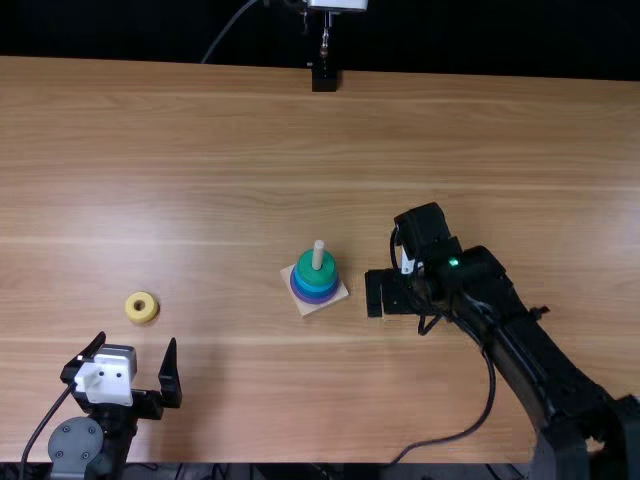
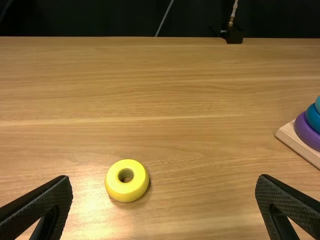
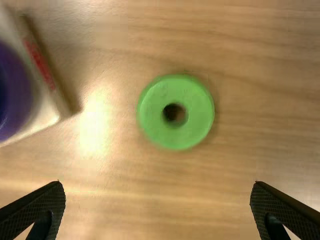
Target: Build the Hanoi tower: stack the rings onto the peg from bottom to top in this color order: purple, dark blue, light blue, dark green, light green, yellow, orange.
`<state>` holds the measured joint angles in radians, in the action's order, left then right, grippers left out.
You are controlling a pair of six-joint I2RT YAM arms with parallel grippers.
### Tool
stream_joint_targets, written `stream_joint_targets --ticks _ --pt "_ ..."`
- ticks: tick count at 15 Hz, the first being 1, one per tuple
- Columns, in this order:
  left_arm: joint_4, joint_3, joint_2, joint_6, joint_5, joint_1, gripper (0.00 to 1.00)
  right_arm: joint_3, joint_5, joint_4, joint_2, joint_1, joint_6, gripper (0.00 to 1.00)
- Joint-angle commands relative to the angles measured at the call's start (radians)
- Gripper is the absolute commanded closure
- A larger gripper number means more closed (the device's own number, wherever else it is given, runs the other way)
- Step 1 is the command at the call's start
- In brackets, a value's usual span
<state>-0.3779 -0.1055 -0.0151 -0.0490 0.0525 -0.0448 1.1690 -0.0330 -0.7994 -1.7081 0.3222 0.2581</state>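
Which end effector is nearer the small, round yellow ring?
Left. The left end effector is just nearside of the yellow ring; the right end effector is far right of it, beyond the multicoloured ring tower.

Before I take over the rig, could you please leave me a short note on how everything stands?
Left pincer: open, empty, near the yellow ring, which lies on the table.
Right pincer: open, empty, with the light green ring on the table before it, beside the peg's wooden base.
Done: the stack on the peg has the purple ring at the bottom, blue above it and the dark green ring on top.
Left: light green next, then yellow.
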Motion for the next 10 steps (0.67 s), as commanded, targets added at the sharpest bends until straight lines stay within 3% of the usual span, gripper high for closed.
stream_joint_targets --ticks 1,10 --pt "-0.081 0.105 0.015 0.014 0.001 0.01 0.0 0.043 0.015 -0.001 -0.058 -0.032 -0.004 0.0" --pt "-0.081 0.105 0.015 0.014 0.001 0.01 0.0 0.121 0.015 -0.001 -0.223 -0.038 0.011 0.0"
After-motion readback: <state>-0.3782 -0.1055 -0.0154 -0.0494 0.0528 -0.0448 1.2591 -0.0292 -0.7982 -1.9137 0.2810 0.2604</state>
